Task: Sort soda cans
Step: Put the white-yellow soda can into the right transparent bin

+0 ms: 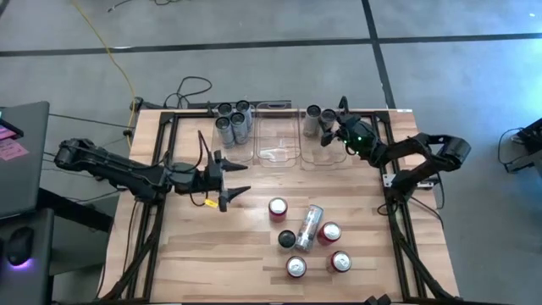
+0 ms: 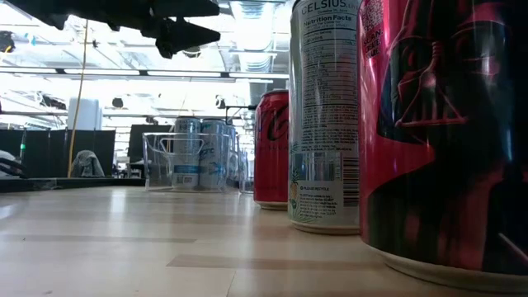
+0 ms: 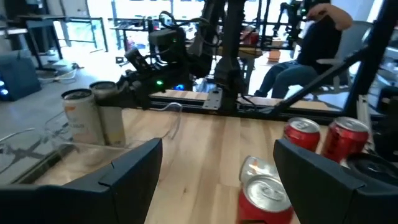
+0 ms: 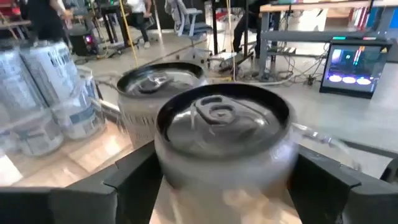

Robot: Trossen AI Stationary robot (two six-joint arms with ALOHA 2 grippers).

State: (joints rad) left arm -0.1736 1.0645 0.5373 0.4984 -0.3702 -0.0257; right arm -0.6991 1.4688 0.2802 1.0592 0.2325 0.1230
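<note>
Partly hidden, right claw (image 1: 332, 134) straddling grey can (image 4: 222, 134), base unseen.

a robotics lab or workshop: a wooden worktop (image 1: 212, 254) on a grey concrete floor (image 1: 279, 21) with a trailing yellow cable (image 1: 118, 63), lit monitors (image 4: 354, 62) on benches behind, ceiling strip lights (image 2: 124, 74), and a seated person (image 3: 311, 43).

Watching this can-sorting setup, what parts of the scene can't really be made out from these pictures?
- Right gripper: in the high view, its fingers merge with the dark can tops; whether they grip the grey can is unclear.
- Cans in the left bin: labels too small from above.
- Red can nearest the low camera: cut off by the edge and blocking what's behind.
- Seated person: partly hidden by the frame.
</note>
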